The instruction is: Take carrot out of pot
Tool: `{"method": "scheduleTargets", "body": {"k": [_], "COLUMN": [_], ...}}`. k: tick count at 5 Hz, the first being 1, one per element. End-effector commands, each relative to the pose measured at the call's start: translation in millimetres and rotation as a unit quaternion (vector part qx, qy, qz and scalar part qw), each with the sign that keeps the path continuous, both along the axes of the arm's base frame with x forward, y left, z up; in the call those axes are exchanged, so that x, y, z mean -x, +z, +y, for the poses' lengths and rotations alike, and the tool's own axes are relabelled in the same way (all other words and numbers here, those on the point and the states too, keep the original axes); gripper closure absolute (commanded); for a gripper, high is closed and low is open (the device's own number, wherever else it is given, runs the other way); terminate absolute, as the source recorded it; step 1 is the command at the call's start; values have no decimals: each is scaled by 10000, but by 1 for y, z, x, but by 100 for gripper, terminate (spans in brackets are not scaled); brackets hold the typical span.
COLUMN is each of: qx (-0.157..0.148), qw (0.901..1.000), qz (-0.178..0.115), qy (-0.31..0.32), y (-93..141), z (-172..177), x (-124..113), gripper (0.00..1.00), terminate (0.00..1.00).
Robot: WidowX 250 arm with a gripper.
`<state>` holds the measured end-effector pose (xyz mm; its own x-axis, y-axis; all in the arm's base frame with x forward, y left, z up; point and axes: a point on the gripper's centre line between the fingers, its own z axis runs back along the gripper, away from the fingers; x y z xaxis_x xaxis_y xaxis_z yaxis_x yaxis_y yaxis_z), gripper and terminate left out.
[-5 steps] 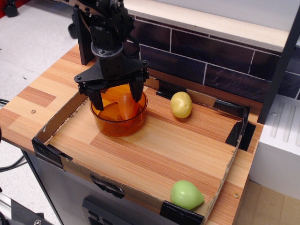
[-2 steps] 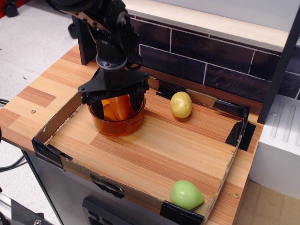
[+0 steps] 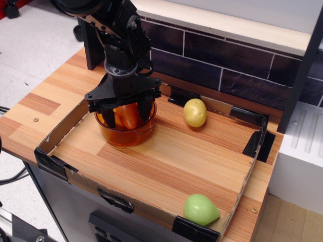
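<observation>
The amber translucent pot [image 3: 123,137] stands at the back left of the cardboard tray. The orange-red carrot [image 3: 130,116] stands inside it, leaning a little. My black gripper [image 3: 126,118] is lowered into the pot from above, with one finger [image 3: 109,119] left of the carrot and the other finger [image 3: 144,111] right of it. The jaws stand apart with the carrot between them. I cannot tell whether either finger touches the carrot. The lower part of the carrot shows only through the pot wall.
A yellow lemon-like toy [image 3: 195,112] lies right of the pot. A green pear-like toy [image 3: 200,209] lies in the tray's front right corner. Low cardboard walls [image 3: 59,132] ring the tray. A dark brick wall [image 3: 227,65] runs behind it.
The gripper has come down a little further inside the pot, with its fingers on either side of the carrot. The jaws have narrowed a little. The carrot and pot have shifted slightly left.
</observation>
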<state>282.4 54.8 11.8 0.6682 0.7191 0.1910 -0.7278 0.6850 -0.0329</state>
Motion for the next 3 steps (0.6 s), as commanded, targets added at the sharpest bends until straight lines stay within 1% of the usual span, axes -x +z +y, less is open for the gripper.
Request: {"method": "scheduleTargets", "body": {"k": [1, 2, 3], "qx": [38, -170, -256], "qw": [9997, 9965, 9906], "qz": [-246, -809, -1296], "qy": [-4, 93, 351], "y": [16, 46, 82], "z": [5, 7, 4], "x": [-2, 3, 10], "gripper": [100, 100, 100], "terminate": [0, 0, 0]}}
